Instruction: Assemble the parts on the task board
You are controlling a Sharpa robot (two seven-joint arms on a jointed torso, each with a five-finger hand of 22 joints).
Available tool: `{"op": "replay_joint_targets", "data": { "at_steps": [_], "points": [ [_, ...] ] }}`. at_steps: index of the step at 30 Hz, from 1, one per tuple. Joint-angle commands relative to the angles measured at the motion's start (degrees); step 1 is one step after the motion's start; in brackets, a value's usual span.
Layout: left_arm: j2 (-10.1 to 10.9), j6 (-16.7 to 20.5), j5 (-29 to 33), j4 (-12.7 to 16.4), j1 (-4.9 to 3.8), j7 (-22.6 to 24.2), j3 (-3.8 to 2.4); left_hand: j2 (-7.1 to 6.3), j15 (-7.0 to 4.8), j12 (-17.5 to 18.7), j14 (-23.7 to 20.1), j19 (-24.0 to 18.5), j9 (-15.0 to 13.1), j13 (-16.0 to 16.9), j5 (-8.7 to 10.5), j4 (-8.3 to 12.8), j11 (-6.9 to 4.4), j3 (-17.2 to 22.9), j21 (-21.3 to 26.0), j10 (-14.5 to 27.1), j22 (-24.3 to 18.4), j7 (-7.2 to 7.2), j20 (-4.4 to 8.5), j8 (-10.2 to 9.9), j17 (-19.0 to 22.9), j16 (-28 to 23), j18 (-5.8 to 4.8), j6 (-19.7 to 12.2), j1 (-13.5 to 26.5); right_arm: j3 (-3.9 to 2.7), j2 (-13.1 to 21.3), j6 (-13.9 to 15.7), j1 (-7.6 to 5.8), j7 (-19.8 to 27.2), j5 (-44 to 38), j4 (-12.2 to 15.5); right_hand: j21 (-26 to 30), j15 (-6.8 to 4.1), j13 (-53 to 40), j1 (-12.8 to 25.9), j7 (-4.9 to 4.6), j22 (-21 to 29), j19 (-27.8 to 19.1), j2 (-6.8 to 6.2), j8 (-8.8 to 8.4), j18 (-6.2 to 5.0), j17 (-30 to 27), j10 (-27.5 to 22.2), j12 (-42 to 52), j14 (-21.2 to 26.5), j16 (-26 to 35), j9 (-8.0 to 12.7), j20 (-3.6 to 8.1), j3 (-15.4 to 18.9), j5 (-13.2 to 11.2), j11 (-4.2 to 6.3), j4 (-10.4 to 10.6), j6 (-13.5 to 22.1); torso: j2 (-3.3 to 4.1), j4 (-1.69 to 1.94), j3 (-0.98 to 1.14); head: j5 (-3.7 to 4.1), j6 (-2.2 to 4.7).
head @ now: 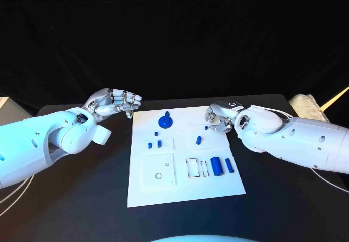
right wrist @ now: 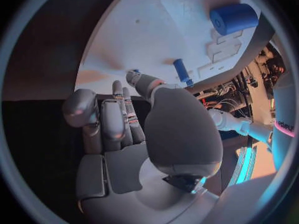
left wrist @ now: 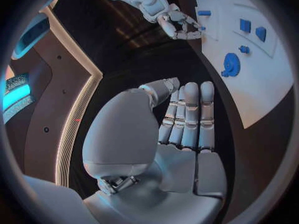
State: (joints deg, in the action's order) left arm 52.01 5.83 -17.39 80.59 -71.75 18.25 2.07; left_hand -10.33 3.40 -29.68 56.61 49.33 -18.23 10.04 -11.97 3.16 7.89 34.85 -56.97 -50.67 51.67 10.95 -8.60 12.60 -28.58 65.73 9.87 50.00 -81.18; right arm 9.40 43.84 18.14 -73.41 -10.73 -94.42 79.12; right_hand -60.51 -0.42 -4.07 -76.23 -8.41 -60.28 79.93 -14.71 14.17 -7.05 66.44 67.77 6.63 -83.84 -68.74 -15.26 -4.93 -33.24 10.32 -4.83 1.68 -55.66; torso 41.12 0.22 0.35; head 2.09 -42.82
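The flat white rectangular task board (head: pixel 186 194) was seen mid-table, small blue plastic parts (head: pixel 216 164) lying on it. The silver left hand (head: pixel 114 103) was held beside its far left corner – fingers curled, nothing gripped. The silver right hand (head: pixel 220 116) was likewise curled empty at the far right edge – just beside a small blue peg (right wrist: pixel 181 70)

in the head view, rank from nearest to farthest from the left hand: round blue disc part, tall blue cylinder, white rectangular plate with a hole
From the left hand:
1. Round blue disc part, board's far edge.
2. White rectangular plate with a hole, board's left side.
3. Tall blue cylinder, board's right side.
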Motion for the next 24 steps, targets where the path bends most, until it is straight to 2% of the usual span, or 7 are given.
{"op": "replay_joint_targets", "data": {
  "at_steps": [1, 4, 8, 19, 24],
  "points": [
    [0.2, -0.8, 3.3, 0.5, 0.00, 3.0, -0.07, -0.10, 0.08, -0.2, -0.3, -0.2, 0.0, 0.1, -0.09, -0.1, 0.00, -0.4, 0.2, 0.4, -0.1, 0.48, -0.15, 0.4, 0.1, -0.4, 0.70, -0.1, 0.6, 0.06, -0.4, -2.0, 0.36, -1.1, -2.6, 0.2, -0.7, 0.32, -0.1, 0.1, -0.08, -0.7, 0.4, -0.08, -0.29, 1.06, 0.3, -0.4, -0.3, -3.4, -0.6, -0.1, -0.03, -0.5, -0.3, 0.01, -0.1, -0.2, 0.03, 0.02, 0.04, -0.11, -0.17],
    [0.5, -0.6, 3.2, 0.8, 0.00, 3.1, -0.07, -0.08, 0.13, -0.3, -0.4, -0.2, 0.1, 0.1, -0.12, 0.0, 0.07, -0.4, 0.3, 0.8, -0.1, 0.55, -0.20, 0.4, 0.1, -0.4, 0.71, -0.2, 0.6, 0.11, -0.6, -2.5, 0.71, -1.1, -2.4, 0.6, -1.0, 0.28, -0.2, 0.1, 0.03, -1.0, 0.4, 0.01, -0.12, 1.04, 0.3, 0.1, -0.1, -3.3, -0.9, -0.3, -0.03, -0.6, 0.0, 0.11, -0.1, -0.5, 0.05, -0.13, 0.10, -0.29, -0.23],
    [0.6, -0.4, 3.2, 1.0, 0.00, 3.1, -0.07, -0.05, 0.15, -0.4, -0.4, -0.2, 0.1, 0.2, -0.13, 0.0, 0.10, -0.4, 0.3, 1.0, -0.1, 0.58, -0.22, 0.5, 0.1, -0.4, 0.71, -0.3, 0.6, 0.15, -0.6, -3.0, 0.90, -1.1, -2.2, 1.0, -2.4, 0.21, -0.4, -0.1, 0.11, -2.5, 0.7, 0.06, 0.08, 1.29, 1.0, 0.4, 0.0, -3.3, -1.8, -0.5, -0.01, -0.8, 0.5, 0.22, -0.3, -0.8, -0.02, -0.12, 0.12, -0.33, -0.51],
    [0.8, -0.4, 3.2, 1.0, -0.01, 2.9, -0.07, -0.02, 0.20, -0.5, -0.6, -0.2, 0.1, 0.2, -0.13, 0.1, 0.17, -0.5, 0.3, 1.3, -0.2, 0.63, -0.26, 0.5, 0.1, -0.4, 0.72, -0.3, 0.6, 0.23, -1.2, -3.3, 1.31, -0.8, -2.0, 1.3, -3.7, 0.18, -0.4, -0.2, 0.10, -3.8, 1.0, 0.09, 0.18, 1.50, 1.3, 0.6, 0.0, -3.2, -2.4, -0.7, -0.01, -1.1, 1.2, 0.23, -0.4, -0.9, -0.03, -0.07, 0.18, -0.37, -0.70],
    [0.8, -0.4, 3.2, 0.9, -0.01, 2.7, -0.07, 0.00, 0.23, -0.5, -0.6, -0.2, 0.0, 0.2, -0.13, 0.1, 0.20, -0.5, 0.3, 1.4, -0.2, 0.65, -0.28, 0.6, 0.1, -0.4, 0.72, -0.3, 0.6, 0.26, -1.9, -3.5, 1.60, -0.8, -1.9, 0.9, -5.3, 0.08, -0.5, 0.1, 0.35, -5.6, 1.3, 0.78, 0.87, 1.77, 1.5, 0.8, 0.0, -3.1, -3.0, -1.2, 0.02, -1.3, 1.1, 0.39, -0.3, -1.9, -0.01, -0.09, 0.16, -0.26, -0.73]
  ]
}}
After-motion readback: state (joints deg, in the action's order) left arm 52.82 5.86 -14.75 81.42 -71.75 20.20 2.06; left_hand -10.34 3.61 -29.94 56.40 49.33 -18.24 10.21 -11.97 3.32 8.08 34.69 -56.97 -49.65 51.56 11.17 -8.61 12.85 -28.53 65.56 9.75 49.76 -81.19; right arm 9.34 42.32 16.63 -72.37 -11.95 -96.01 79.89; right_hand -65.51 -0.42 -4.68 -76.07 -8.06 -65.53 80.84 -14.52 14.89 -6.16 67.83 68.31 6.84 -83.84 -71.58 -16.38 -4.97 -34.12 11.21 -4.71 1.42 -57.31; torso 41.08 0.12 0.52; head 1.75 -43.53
